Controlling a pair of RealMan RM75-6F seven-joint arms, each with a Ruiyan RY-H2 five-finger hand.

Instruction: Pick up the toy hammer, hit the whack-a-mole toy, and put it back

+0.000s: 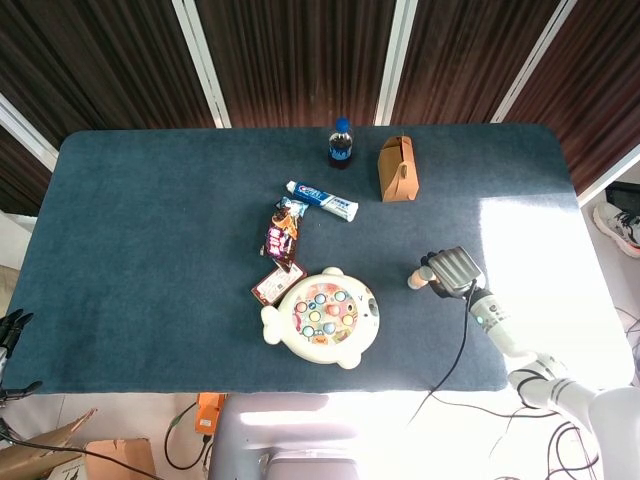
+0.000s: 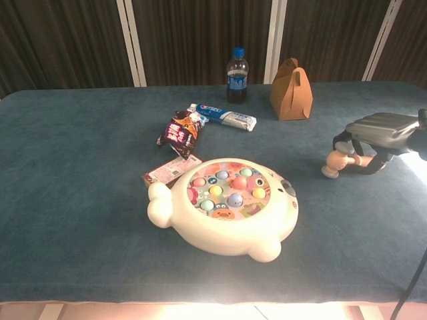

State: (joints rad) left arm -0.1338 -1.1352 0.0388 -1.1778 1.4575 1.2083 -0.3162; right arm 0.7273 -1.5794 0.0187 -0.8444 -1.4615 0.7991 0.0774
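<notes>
The cream whack-a-mole toy (image 1: 322, 317) (image 2: 223, 203), with coloured moles on top, sits near the table's front edge at the middle. To its right lies the small toy hammer (image 1: 417, 280) (image 2: 333, 163), its peach head pointing left and low over the cloth. My right hand (image 1: 452, 272) (image 2: 380, 127) covers the hammer's handle, and its dark fingers curl down around it. The handle is mostly hidden under the hand. My left hand (image 1: 12, 325) hangs off the table's left front corner, holding nothing, fingers apart.
A cola bottle (image 1: 341, 143) and a brown paper box (image 1: 397, 168) stand at the back. A toothpaste tube (image 1: 322, 200), a snack packet (image 1: 282, 235) and a flat red packet (image 1: 273, 286) lie behind and left of the toy. A black cable (image 1: 462, 340) trails from my right wrist.
</notes>
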